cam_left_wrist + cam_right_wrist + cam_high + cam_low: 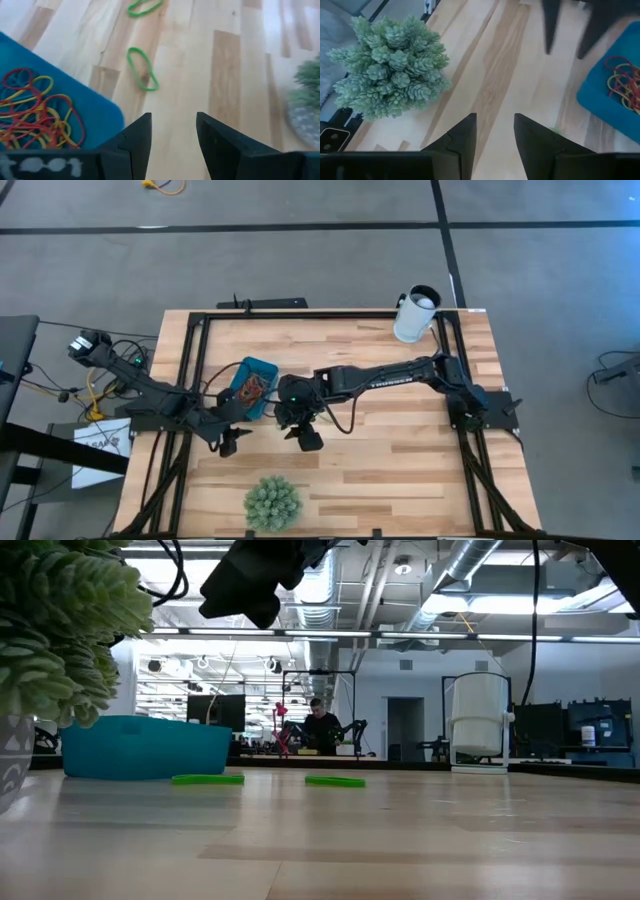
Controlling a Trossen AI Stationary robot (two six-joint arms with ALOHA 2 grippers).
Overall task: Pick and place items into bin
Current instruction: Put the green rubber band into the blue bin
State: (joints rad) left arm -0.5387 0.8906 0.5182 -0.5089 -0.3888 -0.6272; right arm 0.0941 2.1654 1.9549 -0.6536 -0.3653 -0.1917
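Observation:
The teal bin [255, 387] lies left of the table's middle and holds a heap of red, yellow and orange rubber bands [35, 112]. Two green rubber bands [142, 75] [145, 6] lie flat on the wood beside the bin, and both show in the low view [207, 779] [335, 781]. My left gripper [232, 442] [172, 117] hovers open just near-side of the bin, above the table, with the closer green band ahead of its fingers. My right gripper [303, 438] [495, 117] is open too, held above the table to the right of the bin [615, 85].
A green potted plant [272, 502] sits near the table's near edge, close below both grippers. A white cup [415, 315] stands at the far right corner. A person [320, 725] sits far back in the room. Bare wood stretches to the right of the grippers.

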